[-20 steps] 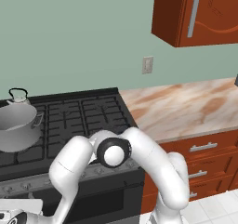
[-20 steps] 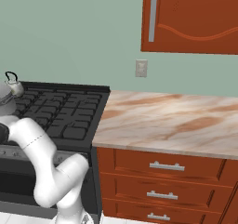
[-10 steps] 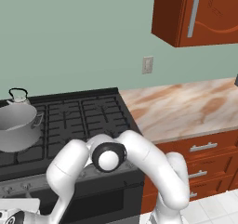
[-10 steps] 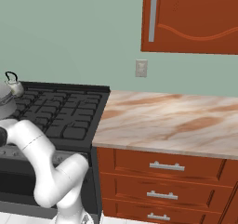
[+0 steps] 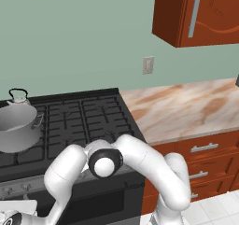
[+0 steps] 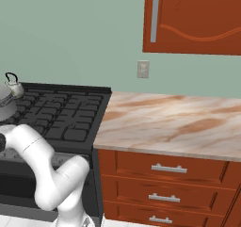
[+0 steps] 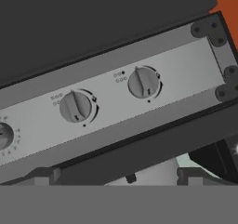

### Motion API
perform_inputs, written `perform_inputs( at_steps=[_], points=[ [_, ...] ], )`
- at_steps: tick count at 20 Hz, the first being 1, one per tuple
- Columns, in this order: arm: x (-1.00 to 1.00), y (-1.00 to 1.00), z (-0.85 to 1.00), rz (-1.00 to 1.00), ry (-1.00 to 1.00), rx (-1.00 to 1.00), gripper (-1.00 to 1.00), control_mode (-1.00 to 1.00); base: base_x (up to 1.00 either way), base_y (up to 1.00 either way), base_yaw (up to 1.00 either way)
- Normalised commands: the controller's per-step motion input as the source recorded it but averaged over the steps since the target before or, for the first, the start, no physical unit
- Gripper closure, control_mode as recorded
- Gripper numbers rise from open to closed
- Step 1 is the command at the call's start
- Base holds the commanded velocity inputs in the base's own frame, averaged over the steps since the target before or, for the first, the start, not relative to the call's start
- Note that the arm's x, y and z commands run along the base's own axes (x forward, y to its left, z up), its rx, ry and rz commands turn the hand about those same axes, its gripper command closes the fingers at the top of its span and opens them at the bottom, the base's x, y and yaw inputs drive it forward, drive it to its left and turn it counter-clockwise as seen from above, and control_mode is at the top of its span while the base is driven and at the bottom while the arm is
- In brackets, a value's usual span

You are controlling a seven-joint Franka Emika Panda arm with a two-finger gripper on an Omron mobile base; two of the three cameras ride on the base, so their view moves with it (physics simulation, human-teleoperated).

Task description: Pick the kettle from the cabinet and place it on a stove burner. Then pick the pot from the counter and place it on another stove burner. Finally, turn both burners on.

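Gripper (image 7: 114,177) wide open, empty, facing two knobs (image 7: 75,106) on the grey strip (image 7: 176,69).

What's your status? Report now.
Gripper open, empty, facing the knob strip. Pot and kettle sit on stove burners. Nothing blocks the two nearest knobs.

Brushed grey metal on the pot (image 5: 17,128), matt black iron on the burner grates (image 5: 88,119). Marbled, polished-looking counter (image 6: 179,120); glossy reddish wood on the cabinet (image 6: 197,19).
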Motion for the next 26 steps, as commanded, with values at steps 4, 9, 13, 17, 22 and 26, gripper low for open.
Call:
perform_inputs(
  at_steps=[4,9,13,17,22,26],
  points=[
    [0.09,0.10,-0.11,0.00,-0.01,-0.01,-1.00,-1.00,0.00,0.00,0.00],
    [0.09,0.08,-0.08,0.00,-0.02,0.00,-1.00,-1.00,0.00,0.00,0.00],
    [0.08,0.05,-0.06,0.00,-0.01,0.00,-1.00,-1.00,0.00,0.00,0.00],
    [0.10,0.01,-0.01,0.00,-0.01,0.00,-1.00,-1.00,0.00,0.00,0.00],
    [0.11,0.00,0.00,0.00,0.00,0.00,-1.00,-1.00,0.00,0.00,0.00],
    [0.14,0.01,0.00,0.00,0.00,0.00,-1.00,-1.00,0.00,0.00,0.00]
  ],
)
